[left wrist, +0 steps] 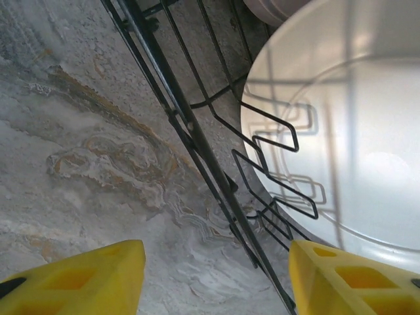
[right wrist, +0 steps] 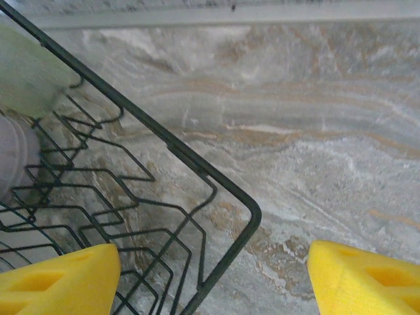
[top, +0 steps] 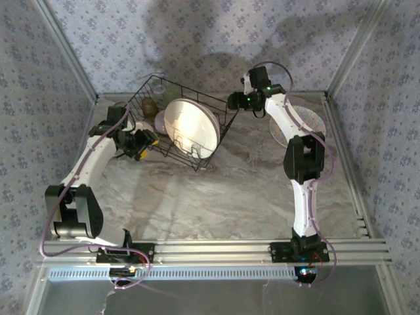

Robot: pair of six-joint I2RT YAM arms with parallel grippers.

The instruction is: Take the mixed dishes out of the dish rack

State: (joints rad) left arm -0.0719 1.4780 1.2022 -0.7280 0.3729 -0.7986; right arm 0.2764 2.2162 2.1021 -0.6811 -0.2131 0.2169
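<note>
One plate point(top: 312, 125) lies on the table point(top: 216, 197) right of the dish rack point(top: 216, 141), while white plates point(top: 190, 125), a lilac bowl point(top: 159, 121) and an olive cup point(top: 149, 105) sit inside it, not yet unloaded, with the left gripper point(left wrist: 216, 275) beside its left edge and the right gripper point(right wrist: 213, 275) over its right corner, both parted and empty.

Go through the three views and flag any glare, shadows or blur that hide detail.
Top external: light washes out the big plate in the dish rack, and broad soft shadows darken the back wall. Left wrist: the plate glares white, crossed by prong shadows. Right wrist: rack wires are crisp, but the lilac bowl at the left edge is blurred.
</note>
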